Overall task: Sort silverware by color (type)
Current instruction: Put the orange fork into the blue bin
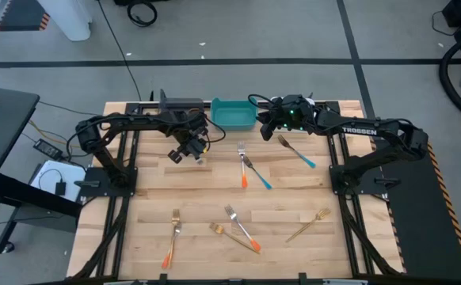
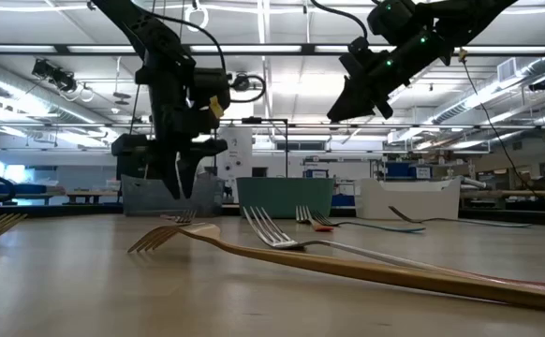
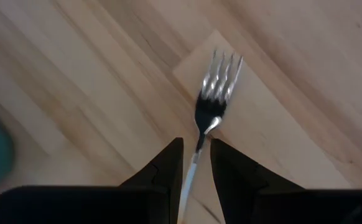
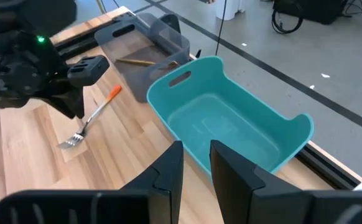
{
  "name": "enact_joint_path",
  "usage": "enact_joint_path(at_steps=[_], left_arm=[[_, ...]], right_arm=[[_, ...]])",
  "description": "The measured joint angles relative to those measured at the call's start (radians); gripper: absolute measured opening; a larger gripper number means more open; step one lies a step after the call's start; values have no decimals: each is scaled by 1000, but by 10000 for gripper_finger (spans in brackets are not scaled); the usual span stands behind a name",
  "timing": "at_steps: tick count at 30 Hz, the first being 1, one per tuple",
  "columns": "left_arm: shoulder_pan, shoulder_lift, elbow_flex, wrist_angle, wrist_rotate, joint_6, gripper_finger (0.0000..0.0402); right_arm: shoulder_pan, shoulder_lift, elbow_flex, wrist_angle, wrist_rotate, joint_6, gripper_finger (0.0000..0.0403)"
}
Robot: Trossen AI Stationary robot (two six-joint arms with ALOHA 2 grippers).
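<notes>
Barely begun, judging by how things lie. Only one slim gold-coloured fork [image 4: 134, 61] seen sorted, lying inside the grey rectangular plastic bin [image 4: 168, 28] at the far left of the pale wooden bench [image 1: 135, 222].

Not yet in hand: a silver-metal fork with an orange handle [image 3: 218, 93], beneath the part-open fingers of the left gripper [image 1: 192, 150], just near of the grey bin. Lies flat on the wood.

Also loose on the bench, so still to sort:
- an orange-handled silver fork [image 1: 245, 168] mid-bench, with a blue-handled silver fork [image 1: 259, 174] touching or crossing it;
- a second blue-handled fork [image 1: 298, 152] just right of those;
- an orange-handled fork [image 1: 172, 237] near left, with a gold fork;
- another orange-handled fork [image 1: 242, 228] near centre, lying against a gold fork [image 1: 221, 231];
- a gold fork [image 1: 308, 226] near right.

Tally as visible: four orange-handled, two blue-handled, four gold, so ten in all, with one binned, none held and nine waiting.

Empty so far: the teal rectangular plastic bin [image 1: 233, 123], far centre. Beside it to the right, a white rectangular bin [image 2: 413, 198], contents hidden.

Hovering over the teal bin's right end: the right gripper [image 1: 266, 131], carrying nothing; part open.
</notes>
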Motion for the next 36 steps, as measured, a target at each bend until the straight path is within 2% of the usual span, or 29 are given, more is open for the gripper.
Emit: enact_joint_path(at_steps=[9, 13, 21, 23, 28, 33, 36], left_arm=[[6, 93, 0, 14, -49, -53, 91], [6, 110, 0, 59, -120, -120, 91], [15, 136, 3, 58, -83, -138, 88], [12, 154, 4, 54, -85, -161, 77], [-9, 167, 6, 44, -74, -184, 15], [-31, 131, 0, 48, -84, -252, 14], [-42, 100, -5, 48, -51, -287, 12]], right_arm=[[0, 0, 0, -46, 0, 0, 87], [0, 0, 0, -48, -1, 0, 87], [0, 0, 0, -53, -2, 0, 87], [0, 0, 0, -54, -2, 0, 87], [0, 0, 0, -54, -3, 0, 87], [-1, 0, 0, -53, 14, -9, 87], [-2, 0, 0, -52, 35, -33, 87]])
